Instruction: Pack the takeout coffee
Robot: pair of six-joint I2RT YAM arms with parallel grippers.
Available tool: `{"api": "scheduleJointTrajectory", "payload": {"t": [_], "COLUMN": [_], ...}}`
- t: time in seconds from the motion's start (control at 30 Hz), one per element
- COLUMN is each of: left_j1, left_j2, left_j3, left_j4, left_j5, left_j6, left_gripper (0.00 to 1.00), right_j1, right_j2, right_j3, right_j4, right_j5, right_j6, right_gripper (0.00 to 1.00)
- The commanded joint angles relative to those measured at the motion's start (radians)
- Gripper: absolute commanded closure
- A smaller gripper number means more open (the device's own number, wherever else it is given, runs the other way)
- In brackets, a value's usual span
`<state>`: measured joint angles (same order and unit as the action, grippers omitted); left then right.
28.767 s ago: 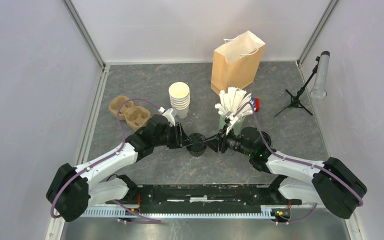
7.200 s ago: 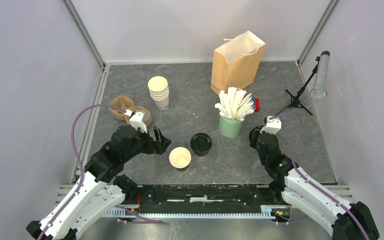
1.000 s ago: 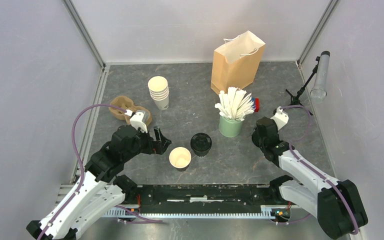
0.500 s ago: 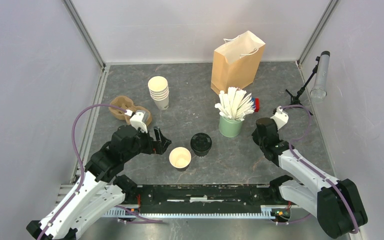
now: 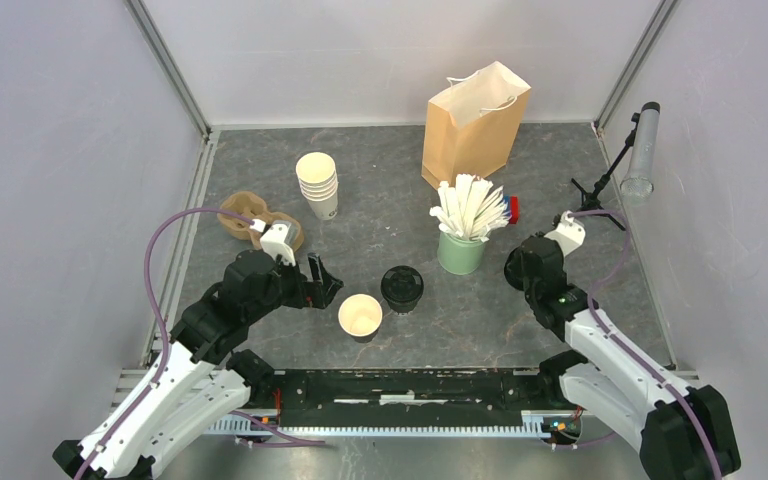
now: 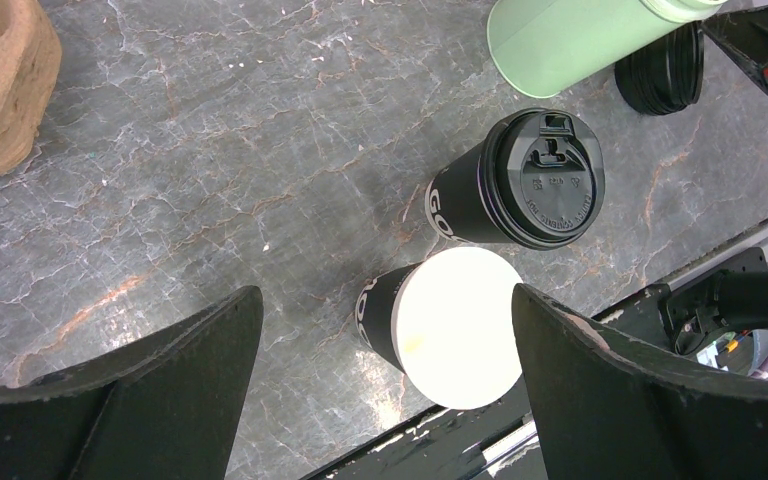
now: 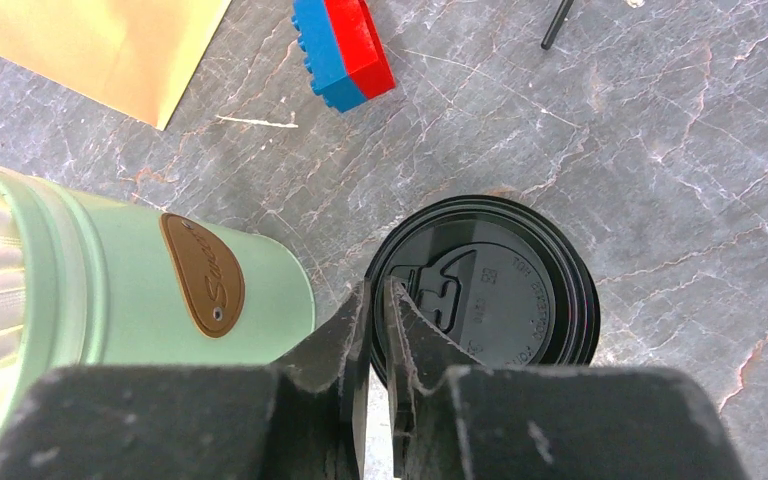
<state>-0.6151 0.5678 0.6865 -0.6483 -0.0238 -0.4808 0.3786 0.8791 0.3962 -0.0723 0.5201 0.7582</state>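
- Shows left pincer point(image 5: 325, 282) spread wide over lidless cup point(image 6: 460, 325) on table point(image 6: 210, 150).
- Shows lidded cup point(image 6: 545, 178) upright just beside it.
- Shows right pincer point(image 7: 377, 290) clamped on rim of black lid point(image 7: 500, 300), beside green cup point(image 7: 110, 290).

White "GO" is printed on the lidded cup point(image 6: 516, 186); other markings are illegible.

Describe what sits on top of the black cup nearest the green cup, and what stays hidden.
A round black lid sits on the black cup, covering its whole mouth. The cup's inside is hidden, so any contents cannot be seen.
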Motion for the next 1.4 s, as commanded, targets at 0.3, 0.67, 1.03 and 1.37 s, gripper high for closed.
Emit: {"api": "scheduleJointTrajectory", "payload": {"t": [0.3, 0.67, 1.03, 1.37], "left_j1": [-0.004, -0.005, -0.005, -0.005], "left_j2": [0.0, 0.005, 0.009, 0.01], "left_j3": [0.002, 0.002, 0.0, 0.001], "left_j4": [0.026, 0.026, 0.026, 0.026], "left_j5": [0.005, 0.004, 0.002, 0.002], "left_j6": [0.038, 0.036, 0.036, 0.036], "left_gripper": [0.0, 0.0, 0.0, 0.0], "right_j1": [-0.002, -0.003, -0.003, -0.003], "right_j2": [-0.033, -0.047, -0.045, -0.022], "right_j3": [-0.062, -0.051, -0.068, -0.085], "right_j4": [0.092, 0.103, 0.124, 0.139], "right_j5": [-0.039, -0.071, -0.124, -0.123], "right_j6": [-0.104, -0.192, -0.236, -0.236], "right_gripper": [0.78, 0.7, 0.69, 0.72]}}
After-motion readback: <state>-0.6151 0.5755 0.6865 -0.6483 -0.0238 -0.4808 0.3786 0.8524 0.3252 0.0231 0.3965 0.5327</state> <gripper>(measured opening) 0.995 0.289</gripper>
